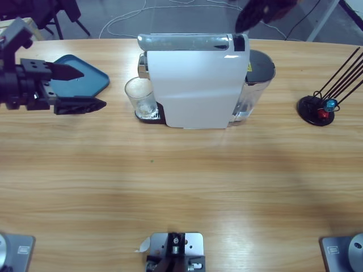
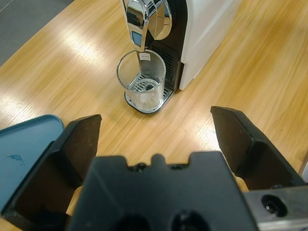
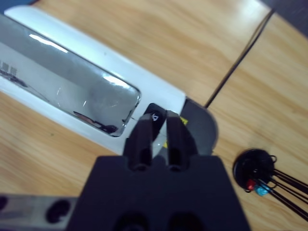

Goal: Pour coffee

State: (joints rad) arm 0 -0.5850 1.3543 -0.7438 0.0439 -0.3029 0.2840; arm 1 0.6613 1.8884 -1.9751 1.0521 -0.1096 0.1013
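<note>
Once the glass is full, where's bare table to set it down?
The wide strip of table in front of the coffee machine is bare. So is the stretch between the machine and the black stand. It is crowded around the glass: the open left gripper and blue tray sit close beside it.

— Where am I driving this from the look of it?

— A robotics lab, I'd say. I see a long wooden worktop [image 1: 170, 187] with a white coffee machine [image 1: 195, 85] staged on it, loose white cables [image 1: 122, 17] trailing over grey floor beyond the far edge, and a black chair leg [image 1: 57, 25] back there.
</note>
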